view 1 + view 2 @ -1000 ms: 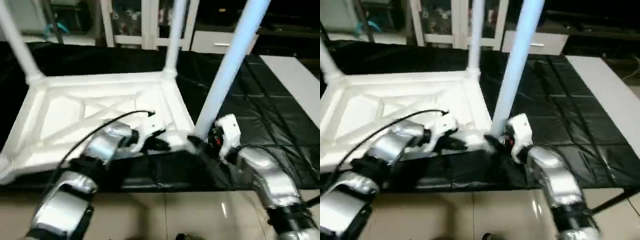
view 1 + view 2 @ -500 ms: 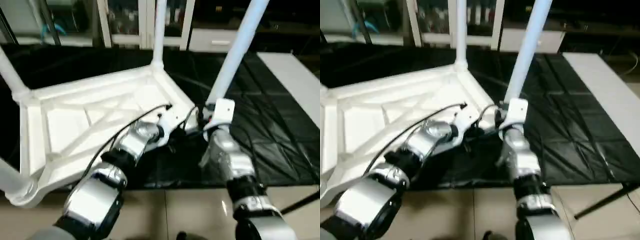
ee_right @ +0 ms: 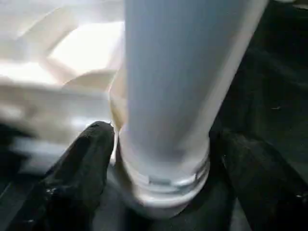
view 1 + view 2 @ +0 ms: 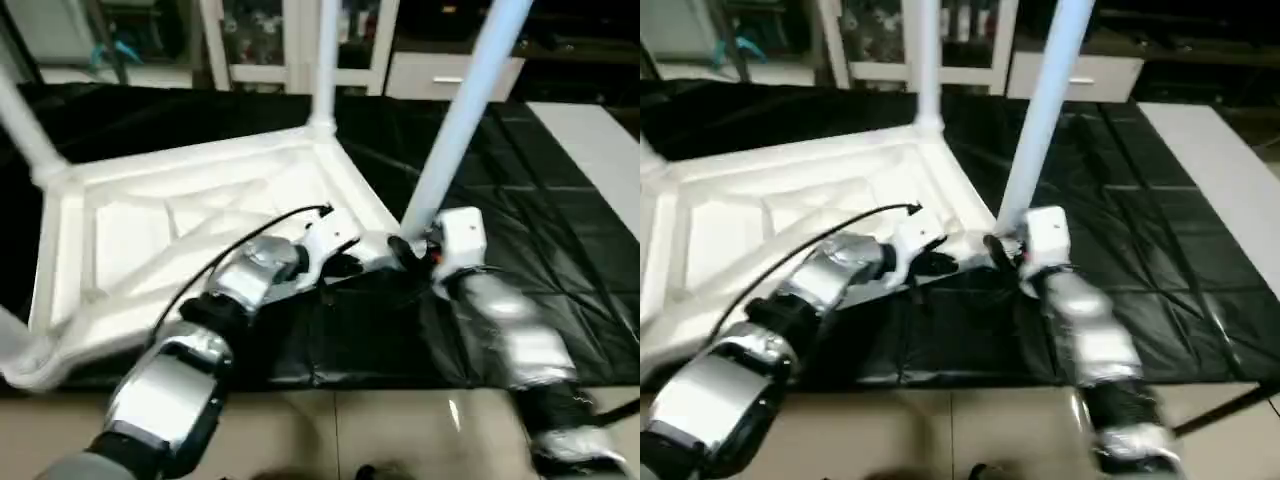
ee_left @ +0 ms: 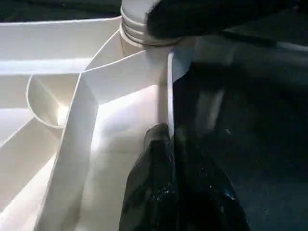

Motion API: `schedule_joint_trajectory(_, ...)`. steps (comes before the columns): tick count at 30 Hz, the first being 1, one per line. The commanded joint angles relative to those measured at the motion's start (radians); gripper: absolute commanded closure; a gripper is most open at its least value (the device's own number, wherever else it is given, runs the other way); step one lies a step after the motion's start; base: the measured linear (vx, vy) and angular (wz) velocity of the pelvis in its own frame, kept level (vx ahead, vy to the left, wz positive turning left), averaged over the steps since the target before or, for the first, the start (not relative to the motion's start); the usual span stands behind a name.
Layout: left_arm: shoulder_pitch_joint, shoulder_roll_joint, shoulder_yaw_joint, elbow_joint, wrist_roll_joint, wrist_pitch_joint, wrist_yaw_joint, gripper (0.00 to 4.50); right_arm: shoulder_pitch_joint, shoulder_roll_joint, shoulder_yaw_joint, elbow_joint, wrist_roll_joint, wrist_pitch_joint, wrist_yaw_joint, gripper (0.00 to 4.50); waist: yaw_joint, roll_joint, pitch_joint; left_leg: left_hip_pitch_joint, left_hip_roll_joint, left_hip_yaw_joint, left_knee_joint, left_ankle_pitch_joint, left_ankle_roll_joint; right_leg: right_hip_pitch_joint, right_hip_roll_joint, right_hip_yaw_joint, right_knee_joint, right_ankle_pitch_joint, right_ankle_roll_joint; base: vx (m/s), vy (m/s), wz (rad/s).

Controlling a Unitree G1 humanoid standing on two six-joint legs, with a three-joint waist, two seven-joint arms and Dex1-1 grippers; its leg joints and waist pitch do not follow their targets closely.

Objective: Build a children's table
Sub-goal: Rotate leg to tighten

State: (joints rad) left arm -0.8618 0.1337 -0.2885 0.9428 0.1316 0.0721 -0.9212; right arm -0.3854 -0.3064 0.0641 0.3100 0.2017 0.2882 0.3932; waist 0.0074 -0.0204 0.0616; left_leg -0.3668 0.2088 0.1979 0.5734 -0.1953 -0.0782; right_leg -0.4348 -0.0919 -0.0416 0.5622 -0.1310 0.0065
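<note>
Table top (image 4: 190, 220) lies upside down on black worktop (image 4: 560, 230). Left hand (image 5: 168, 144) pinches its near rim. Right hand (image 3: 161, 159), fingers wide, straddles leg (image 4: 460, 120) base at 3 o'clock, corner socket.

Since a second ago my left gripper (image 4: 345, 266) has kept its place on the table top's (image 4: 130, 240) near rim as the table top shifted and turned, and it is still pinched shut on the rim. My right gripper (image 3: 159, 159) has spread; its fingers (image 3: 79, 168) now flank the near leg's (image 4: 455, 130) base without touching.
</note>
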Motion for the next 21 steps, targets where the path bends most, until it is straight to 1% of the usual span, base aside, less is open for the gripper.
schedule_joint_trajectory(1, 0.046, 0.015, -0.043, 0.032, 0.019, 0.017, -0.068, 4.5, 0.026, -0.026, 0.018, -0.048, 0.014, 0.042, 0.076, 0.51, 0.006, -0.002, -0.063, 0.004, 0.012, 0.001, -0.058, -0.161, 0.105, 0.063, -0.031, 0.024, -0.048, -0.173, -0.246, 0.0, 0.0, 0.0)
schedule_joint_trajectory(2, 0.054, 0.03, -0.058, 0.016, 0.017, 0.005, -0.132, 4.5, 0.053, -0.066, 0.035, -0.1, 0.039, 0.063, 0.145, 0.47, 0.005, -0.004, -0.064, 0.003, 0.012, 0.002, -0.057, -0.155, 0.108, 0.064, -0.03, 0.024, -0.046, -0.155, -0.257, 0.0, 0.0, 0.0)
schedule_joint_trajectory(3, 0.066, 0.048, -0.078, -0.009, 0.012, -0.011, -0.206, 4.5, 0.079, -0.111, 0.055, -0.15, 0.057, 0.07, 0.216, 0.47, 0.009, -0.005, -0.062, 0.004, 0.013, 0.0, -0.06, -0.168, 0.115, 0.067, -0.03, 0.023, -0.048, -0.162, -0.261, 0.0, 0.0, 0.0)
schedule_joint_trajectory(4, 0.075, 0.06, -0.092, -0.027, 0.009, -0.023, -0.258, 4.5, 0.097, -0.142, 0.069, -0.184, 0.069, 0.074, 0.264, 0.47, 0.01, -0.005, -0.062, 0.005, 0.016, 0.001, -0.059, -0.164, 0.118, 0.068, -0.032, 0.026, -0.043, -0.146, -0.267, 0.0, 0.0, 0.0)
schedule_joint_trajectory(5, 0.084, 0.071, -0.102, -0.044, 0.005, -0.034, -0.296, 4.5, 0.116, -0.174, 0.082, -0.216, 0.079, 0.071, 0.31, 0.47, 0.011, -0.005, -0.061, 0.004, 0.016, 0.0, -0.06, -0.165, 0.123, 0.068, -0.031, 0.025, -0.043, -0.14, -0.272, 0.0, 0.0, 0.0)
schedule_joint_trajectory(6, 0.093, 0.079, -0.106, -0.064, -0.001, -0.042, -0.322, 4.5, 0.133, -0.202, 0.091, -0.247, 0.089, 0.077, 0.349, 0.47, 0.013, -0.005, -0.06, 0.006, 0.018, 0.002, -0.059, -0.167, 0.126, 0.066, -0.032, 0.026, -0.043, -0.135, -0.275, 0.0, 0.0, 0.0)
schedule_joint_trajectory(7, 0.098, 0.083, -0.107, -0.077, -0.006, -0.044, -0.339, 4.5, 0.143, -0.22, 0.096, -0.265, 0.094, 0.081, 0.372, 0.47, 0.016, -0.004, -0.059, 0.007, 0.02, 0.001, -0.06, -0.177, 0.126, 0.067, -0.034, 0.027, -0.044, -0.146, -0.278, 0.0, 0.0, 0.0)
schedule_joint_trajectory(8, 0.104, 0.087, -0.108, -0.09, -0.011, -0.044, -0.356, 4.5, 0.153, -0.237, 0.099, -0.283, 0.099, 0.088, 0.394, 0.47, 0.015, -0.004, -0.057, 0.006, 0.02, 0.002, -0.061, -0.19, 0.125, 0.063, -0.033, 0.026, -0.047, -0.165, -0.275, 0.0, 0.0, 0.0)
schedule_joint_trajectory(9, 0.113, 0.101, -0.12, -0.113, -0.013, -0.04, -0.39, 4.5, 0.166, -0.257, 0.1, -0.303, 0.109, 0.092, 0.425, 0.47, 0.015, -0.004, -0.056, 0.007, 0.02, 0.002, -0.062, -0.204, 0.119, 0.063, -0.034, 0.026, -0.049, -0.19, -0.271, 0.0, 0.0, 0.0)
schedule_joint_trajectory(10, 0.124, 0.12, -0.138, -0.142, -0.013, -0.029, -0.433, 4.5, 0.178, -0.275, 0.098, -0.322, 0.117, 0.093, 0.455, 0.47, 0.021, -0.005, -0.055, 0.012, 0.022, 0.001, -0.063, -0.228, 0.101, 0.061, -0.036, 0.028, -0.054, -0.248, -0.256, 0.0, 0.0, 0.0)
schedule_joint_trajectory(12, 0.136, 0.139, -0.152, -0.173, -0.014, -0.013, -0.471, 4.5, 0.189, -0.289, 0.093, -0.34, 0.125, 0.096, 0.484, 0.47, 0.027, -0.003, -0.056, 0.014, 0.023, 0.001, -0.064, -0.229, 0.092, 0.059, -0.037, 0.03, -0.052, -0.251, -0.251, 0.0, 0.0, 0.0)
schedule_joint_trajectory(13, 0.145, 0.153, -0.156, -0.194, -0.016, -0.005, -0.496, 4.5, 0.196, -0.299, 0.092, -0.362, 0.136, 0.109, 0.507, 0.47, 0.028, -0.004, -0.054, 0.015, 0.023, 0.003, -0.065, -0.228, 0.089, 0.055, -0.034, 0.03, -0.052, -0.245, -0.251, 0.0, 0.0, 0.0)
schedule_joint_trajectory(14, 0.147, 0.155, -0.156, -0.197, -0.016, -0.004, -0.499, 4.5, 0.197, -0.301, 0.093, -0.366, 0.138, 0.111, 0.511, 0.47, 0.029, -0.005, -0.054, 0.017, 0.023, 0.002, -0.064, -0.226, 0.087, 0.054, -0.033, 0.03, -0.051, -0.241, -0.251, 0.0, 0.0, 0.0)
schedule_joint_trajectory(15, 0.149, 0.159, -0.158, -0.201, -0.016, -0.002, -0.506, 4.5, 0.198, -0.304, 0.096, -0.371, 0.141, 0.111, 0.519, 0.47, 0.032, -0.003, -0.054, 0.02, 0.024, 0.003, -0.064, -0.222, 0.086, 0.052, -0.032, 0.031, -0.05, -0.23, -0.253, 0.0, 0.0, 0.0)
schedule_joint_trajectory(17, 0.157, 0.17, -0.162, -0.214, -0.013, 0.002, -0.526, 4.5, 0.203, -0.313, 0.103, -0.382, 0.148, 0.109, 0.537, 0.47, 0.035, -0.002, -0.054, 0.018, 0.024, 0.003, -0.064, -0.208, 0.084, 0.055, -0.033, 0.03, -0.046, -0.211, -0.258, 0.0, 0.0, 0.0)
schedule_joint_trajectory(18, 0.161, 0.174, -0.162, -0.221, -0.012, 0.003, -0.532, 4.5, 0.206, -0.316, 0.105, -0.389, 0.152, 0.111, 0.545, 0.47, 0.035, -0.002, -0.055, 0.013, 0.022, 0.002, -0.064, -0.199, 0.083, 0.058, -0.033, 0.03, -0.044, -0.203, -0.256, 0.0, 0.0, 0.0)
schedule_joint_trajectory(21, 0.167, 0.179, -0.16, -0.239, -0.013, 0.012, -0.534, 4.5, 0.214, -0.32, 0.111, -0.399, 0.157, 0.124, 0.565, 0.47, 0.036, -0.003, -0.058, 0.013, 0.021, 0.001, -0.062, -0.193, 0.084, 0.06, -0.033, 0.03, -0.041, -0.188, -0.256, 0.0, 0.0, 0.0)
